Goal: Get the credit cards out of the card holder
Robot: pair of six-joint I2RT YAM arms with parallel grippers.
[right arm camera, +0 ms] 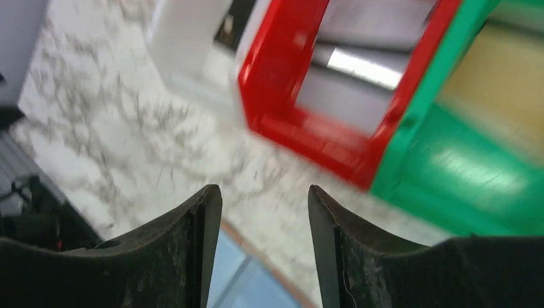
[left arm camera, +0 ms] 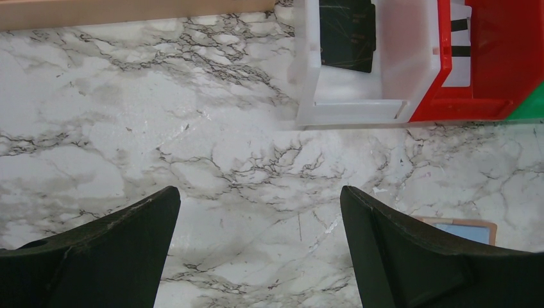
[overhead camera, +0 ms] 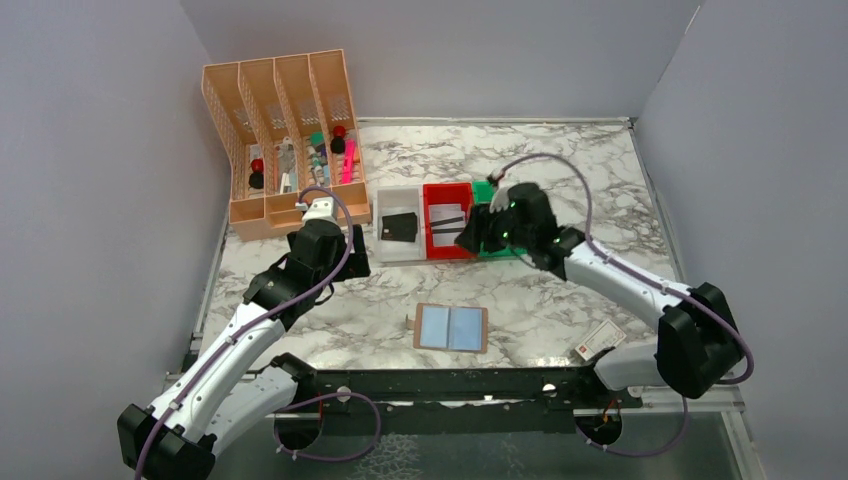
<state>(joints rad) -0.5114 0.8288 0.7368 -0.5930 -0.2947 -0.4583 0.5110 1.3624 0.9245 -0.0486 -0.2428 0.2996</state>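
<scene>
The card holder (overhead camera: pixel 451 328) lies open and flat on the tabletop (overhead camera: pixel 560 300), pale blue-grey faces up. It is on the arm-base side of both pairs of fingers and is touched by neither. From above we see no card edge standing out of it. Whether a card is tucked in a pocket we cannot tell.

Ahead of the left fingers (left arm camera: pixel 115 256) and off to their right, a dark card (left arm camera: pixel 347 32) rests flat in the white bin (left arm camera: pixel 353 109). The red bin (right arm camera: pixel 308 138), just ahead of the right fingers (right arm camera: pixel 160 256), holds a pale card with a dark stripe (overhead camera: pixel 445 212). The green bin (right arm camera: pixel 462 179) beyond it shows a tan shape, too blurred to name.

We judge the cards to be light, stiff, thin and slick. One lying flat gives nothing to pinch, so the place to take hold is a short edge that stands clear of a pocket. The holder looks light and limp at its fold. It would likely slide on the smooth marble unless the other fingers pin it down.

The left fingers are spread wide over bare tabletop with nothing between them. The right fingers stand apart with a narrower gap, also empty.
</scene>
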